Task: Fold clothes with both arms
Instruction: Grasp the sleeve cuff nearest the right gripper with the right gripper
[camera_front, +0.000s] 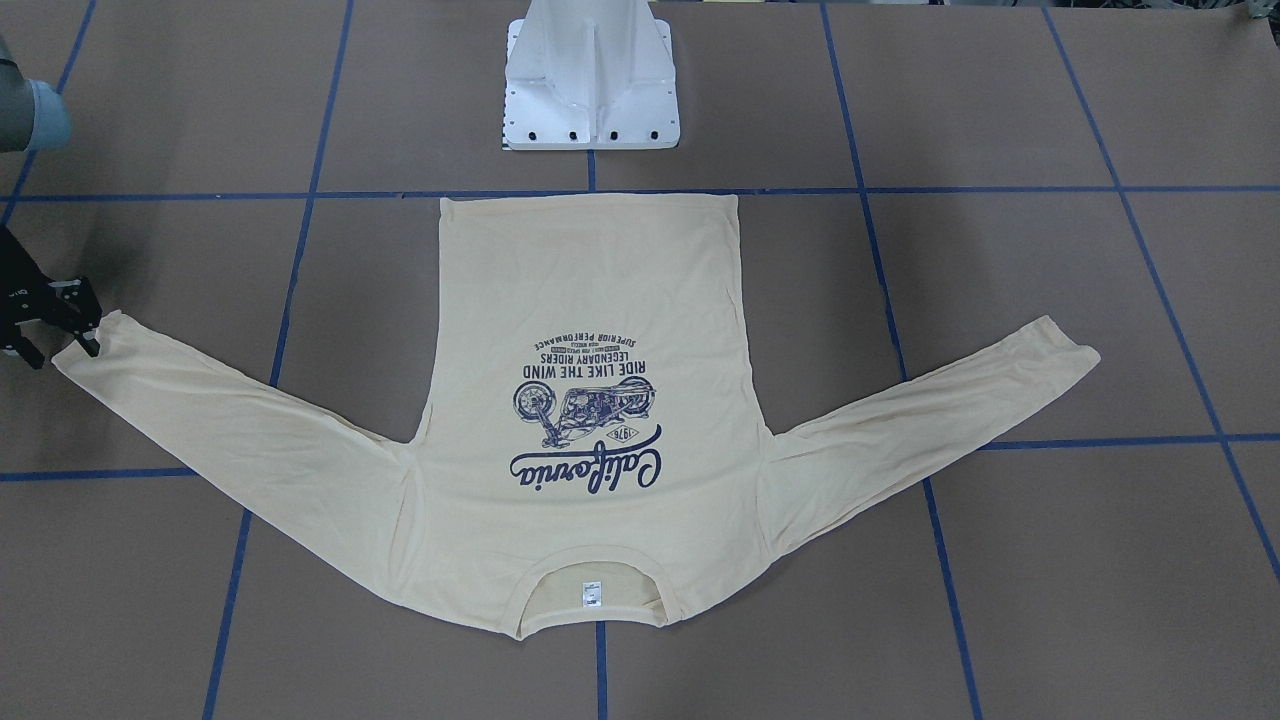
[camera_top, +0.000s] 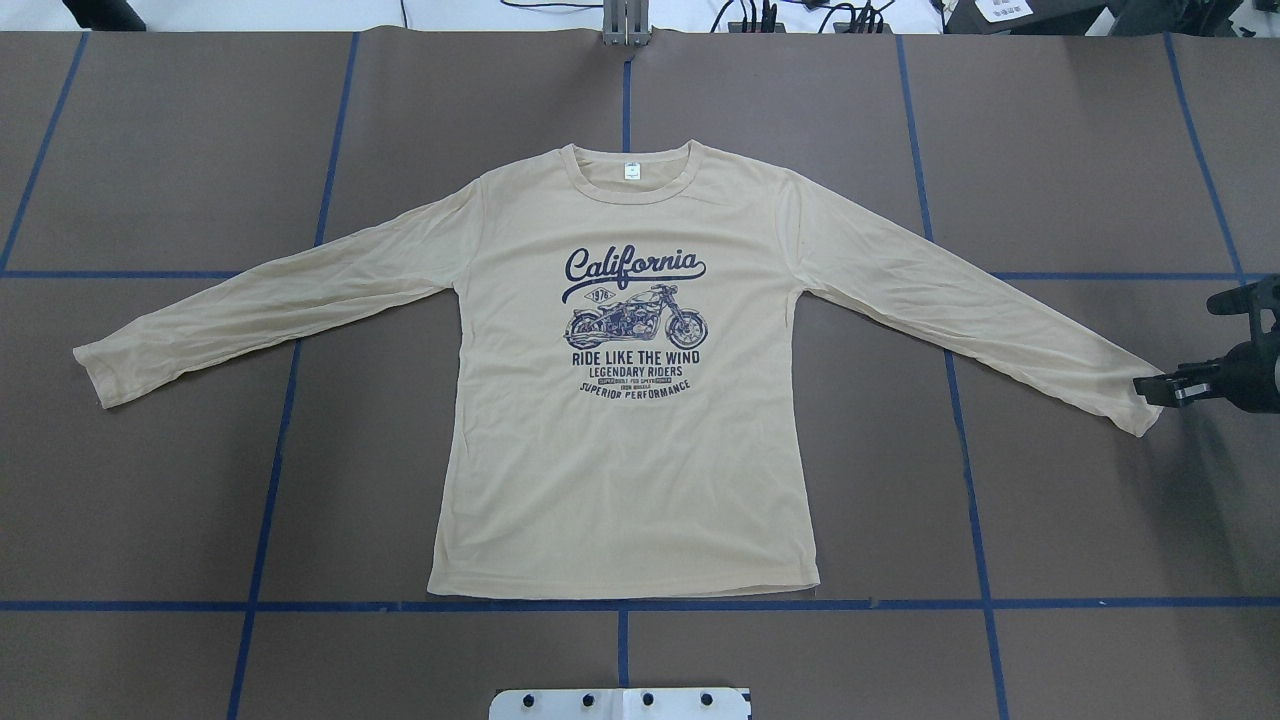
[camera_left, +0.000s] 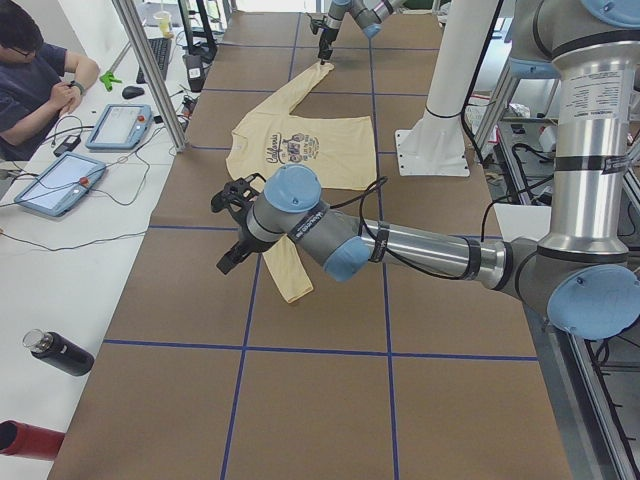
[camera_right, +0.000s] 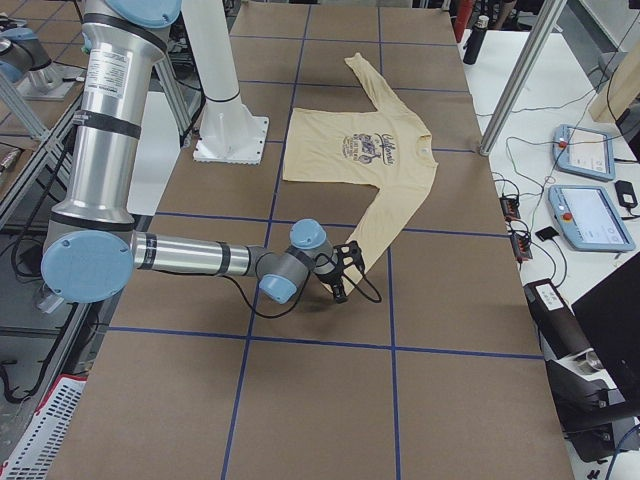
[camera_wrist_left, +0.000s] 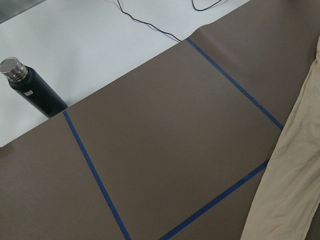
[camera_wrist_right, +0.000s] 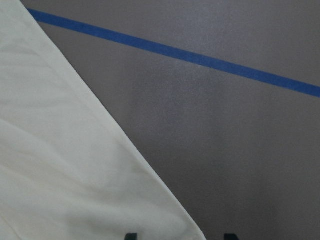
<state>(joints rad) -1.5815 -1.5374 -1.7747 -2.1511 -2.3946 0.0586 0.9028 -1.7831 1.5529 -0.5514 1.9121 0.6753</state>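
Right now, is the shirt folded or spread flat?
Spread flat. The shirt lies print side up, both sleeves stretched out to the sides, with no part doubled over.

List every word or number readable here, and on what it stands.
"California": navy print on the pale cream-yellow long-sleeved shirt.
"1976": same print.
"RIDE LIKE THE WIND": same print.
"LEGENDARY RIDERS": same print.
"SUPERIOR PERFORMANCE": same print.
Two tiny print lines and the small white neck tag: too small to read.
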